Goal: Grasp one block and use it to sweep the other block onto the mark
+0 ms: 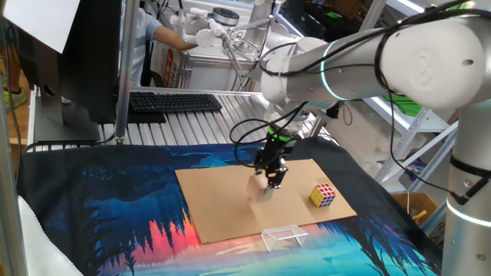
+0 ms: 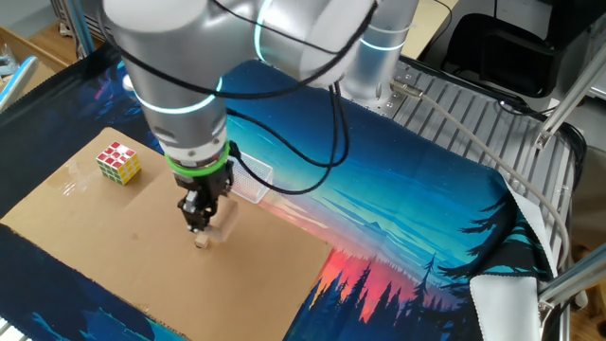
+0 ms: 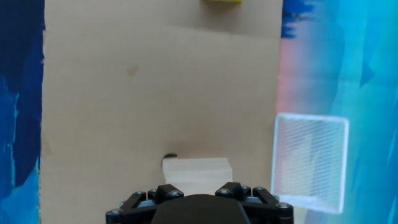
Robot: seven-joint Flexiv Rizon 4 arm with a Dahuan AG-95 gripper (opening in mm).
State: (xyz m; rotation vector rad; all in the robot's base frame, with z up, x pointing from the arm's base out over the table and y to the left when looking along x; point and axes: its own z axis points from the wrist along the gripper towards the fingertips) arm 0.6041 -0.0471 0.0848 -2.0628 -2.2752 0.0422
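- Step in hand, as I judged it: the sweep. The gripper [image 2: 201,225] pointed straight down over the middle of the cardboard sheet [image 1: 222,207], fingers clenched on the plain tan cube [image 3: 198,169]; in the hand view the cube sat between the finger bases, well above the sheet.
- In the other fixed view, the tiny rounded wooden piece [image 2: 201,242] lay on the cardboard; whether it was in contact with the raised cube could not be told for certain.
- In the hand view a small dark speck showed at the cube's upper-left corner. Whether that was the small piece's shadowed edge or something else, I could not tell.
- The mark [image 3: 132,70] was a faint dark dot on bare cardboard, well apart from the cube, toward the sheet's edge where the puzzle cube [image 1: 323,195] stood.
- The clear plastic frame [image 1: 281,237] lay at the sheet's edge, off the likely path.
- Next move, my reading: bring the cube low and flat and push the small piece toward the dot, steering so the rounded piece does not roll off the cube's face.
- Pose: forearm reached over from the base, wrist bent down, cable looped beside it.
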